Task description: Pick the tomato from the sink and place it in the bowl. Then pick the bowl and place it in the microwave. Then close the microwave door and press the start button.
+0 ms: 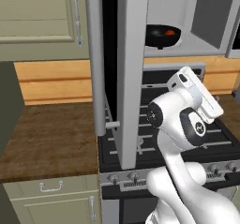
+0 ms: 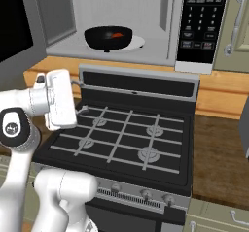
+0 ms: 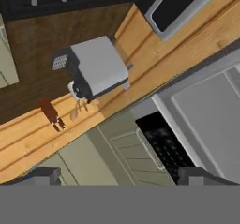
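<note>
The microwave [image 2: 146, 22] is a silver-grey box with a smooth white cavity, mounted above the stove [image 2: 126, 139]. A round white turntable [image 2: 137, 42] lies flat on the cavity floor. The bowl [image 2: 108, 37], wide, shallow and glossy black, sits on the turntable. The tomato [image 2: 117, 34], a small glossy red ball, rests inside the bowl. The black keypad panel [image 2: 200, 20] occupies the right side of the microwave front and carries rows of small buttons.

The microwave door [image 1: 129, 73] stands swung open, edge-on in the left base view. It is a tall silver-grey frame with a long vertical bar handle [image 1: 97, 59].

The stove has a matte black top with grey cast grates in a cross pattern and a row of round knobs [image 2: 146, 194] along its front edge. The tabletop [image 1: 47, 138] beside it is dark brown wood grain, backed by a lighter orange wood panel. Beige panelled cabinet doors [image 1: 40, 14] with curved metal pulls stand above and below.

The gripper [image 3: 119, 174] shows two small dark fingertips set far apart at the bottom of the hand view; the jaws are open and grip nothing. Beyond them lie a grey boxy appliance [image 3: 96, 68] on the wooden surface and the keypad panel.
</note>
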Robot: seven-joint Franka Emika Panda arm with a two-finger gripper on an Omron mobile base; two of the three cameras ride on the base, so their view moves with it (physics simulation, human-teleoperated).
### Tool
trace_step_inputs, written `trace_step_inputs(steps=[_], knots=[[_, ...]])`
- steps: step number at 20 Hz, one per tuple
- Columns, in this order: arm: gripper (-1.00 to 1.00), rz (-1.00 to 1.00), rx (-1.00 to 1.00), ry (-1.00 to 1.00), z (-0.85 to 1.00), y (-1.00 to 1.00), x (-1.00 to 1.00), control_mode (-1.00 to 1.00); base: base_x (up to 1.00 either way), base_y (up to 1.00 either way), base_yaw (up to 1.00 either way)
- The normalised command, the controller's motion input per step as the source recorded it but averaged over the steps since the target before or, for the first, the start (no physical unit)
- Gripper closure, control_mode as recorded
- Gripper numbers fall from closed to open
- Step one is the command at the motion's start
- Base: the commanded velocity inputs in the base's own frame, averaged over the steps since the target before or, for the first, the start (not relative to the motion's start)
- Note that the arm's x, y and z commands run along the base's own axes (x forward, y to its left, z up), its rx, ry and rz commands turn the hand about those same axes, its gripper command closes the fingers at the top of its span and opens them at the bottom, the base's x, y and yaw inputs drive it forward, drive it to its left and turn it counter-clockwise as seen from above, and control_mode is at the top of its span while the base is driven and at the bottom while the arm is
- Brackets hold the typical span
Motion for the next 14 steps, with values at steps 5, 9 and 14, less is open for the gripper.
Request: trace_step_inputs(steps=[5, 9, 14], knots=[[-1.0, -0.1, -0.13, 0.08, -0.16, -0.04, 0.0, -1.0, 0.0, 0.0, 0.0], [-1.0, -0.08, -0.16, 0.09, -0.19, 0.0, 0.01, -1.0, 0.0, 0.0, 0.0], [-1.0, -0.1, -0.13, 0.14, -0.2, 0.04, 0.02, -1.0, 0.0, 0.0, 0.0]])
